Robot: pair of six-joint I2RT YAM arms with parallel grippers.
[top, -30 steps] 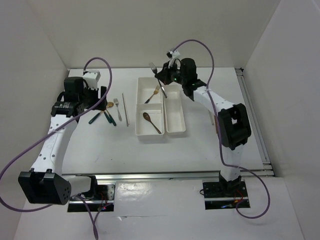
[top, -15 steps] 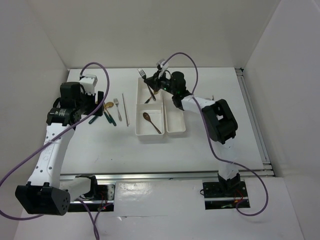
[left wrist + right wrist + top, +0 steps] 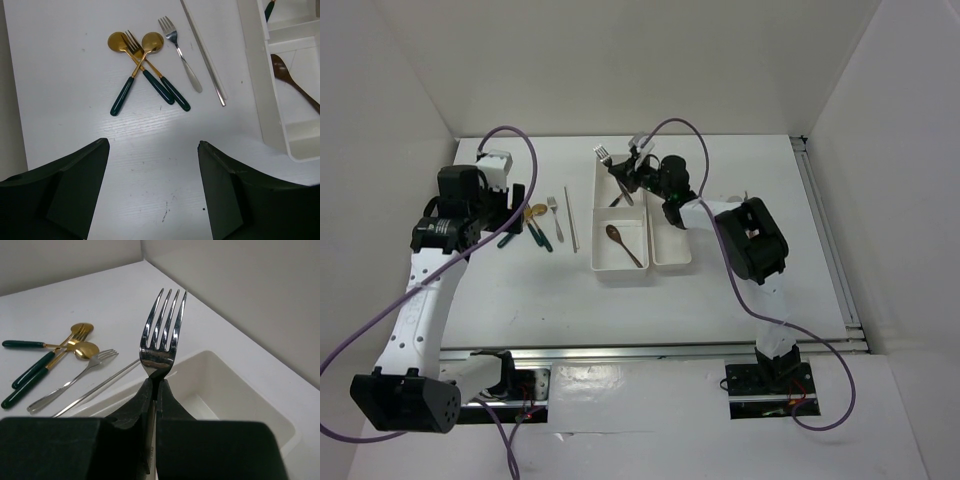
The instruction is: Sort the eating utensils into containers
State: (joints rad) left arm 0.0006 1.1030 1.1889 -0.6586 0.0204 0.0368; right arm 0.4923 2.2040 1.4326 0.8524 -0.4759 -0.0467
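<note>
**Step in hand:** placing one fork. The right tool (image 3: 622, 170) is clamped on a silver metal fork (image 3: 603, 154), tines raised, over the far end of the wide white plastic tray with two square compartments (image 3: 594, 215).

**Next move, in my judgement:** lower the fork and tilt it flat inside the far compartment before the jaws let go. Dropped from height, it could bounce off the rim.

**Other arm:** the left tool (image 3: 516, 198) is spread wide and holds nothing. It hangs above the white table (image 3: 520, 290), near the unsorted pieces.

**Trays:** the long narrow white tray (image 3: 671, 230) touches the wide tray's right side. A brown wooden spoon (image 3: 624, 245) lies in the near compartment.

**Views compared:**
- Only the right wrist view shows the pinch just below the tines.
- The left wrist view separates the loose pieces:
  - three crossed gold utensils with dark green handles (image 3: 142, 75);
  - a small silver fork (image 3: 181, 60);
  - slim silver chopsticks (image 3: 202, 52) just beside it.
- Only the overhead view shows both arms and both trays together.
</note>
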